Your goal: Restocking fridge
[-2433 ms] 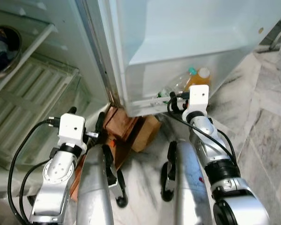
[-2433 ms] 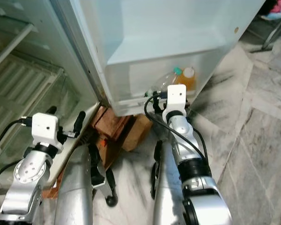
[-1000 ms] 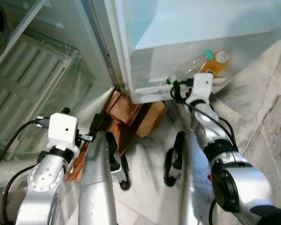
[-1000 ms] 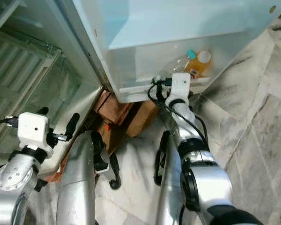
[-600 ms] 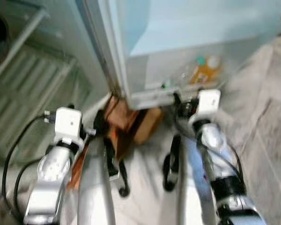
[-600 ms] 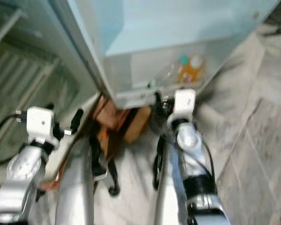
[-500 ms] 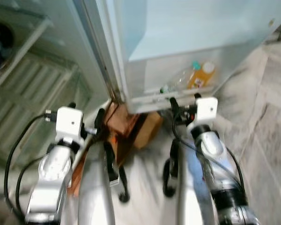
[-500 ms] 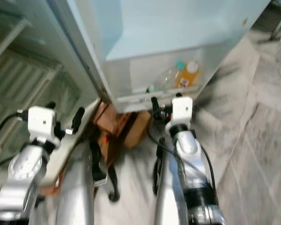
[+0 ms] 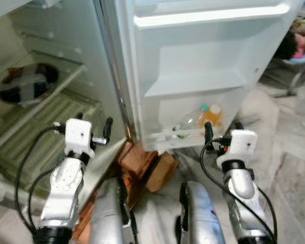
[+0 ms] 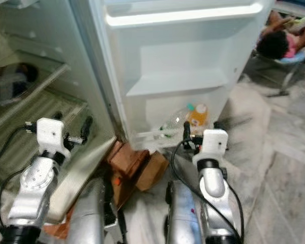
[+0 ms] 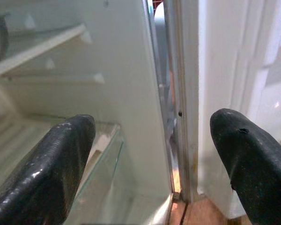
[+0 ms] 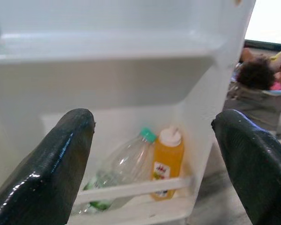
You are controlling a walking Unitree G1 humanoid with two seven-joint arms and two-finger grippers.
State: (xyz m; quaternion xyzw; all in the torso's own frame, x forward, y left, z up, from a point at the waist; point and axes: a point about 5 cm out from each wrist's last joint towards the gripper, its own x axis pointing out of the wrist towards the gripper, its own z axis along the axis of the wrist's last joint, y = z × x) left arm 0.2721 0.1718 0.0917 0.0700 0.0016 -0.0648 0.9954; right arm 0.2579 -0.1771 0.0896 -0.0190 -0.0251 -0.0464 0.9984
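The fridge door [image 9: 193,56] stands open in front of me. Its bottom bin [image 9: 193,133] holds an orange juice bottle [image 9: 212,116] with a white cap, standing upright. Beside it a clear bottle [image 9: 189,122] with a teal cap leans over. My right gripper [image 9: 222,129] hovers just in front of that bin, open and empty. In the right wrist view, the juice bottle [image 12: 167,161] and clear bottle [image 12: 124,166] sit between its spread fingers [image 12: 51,168]. My left gripper [image 9: 94,121] is open near the fridge's hinge edge [image 11: 180,93].
A dark bowl [image 9: 28,84] rests on a shelf inside the fridge, above a ribbed glass shelf [image 9: 35,132]. Brown blocks [image 9: 145,165] lie on the marble floor under the door. A person [image 10: 279,38] reclines on a chair at the far right.
The camera has tilted up, bringing the upper door shelves into view. My right gripper has drawn back from the bottom bin. Both bottles stay in the bin.
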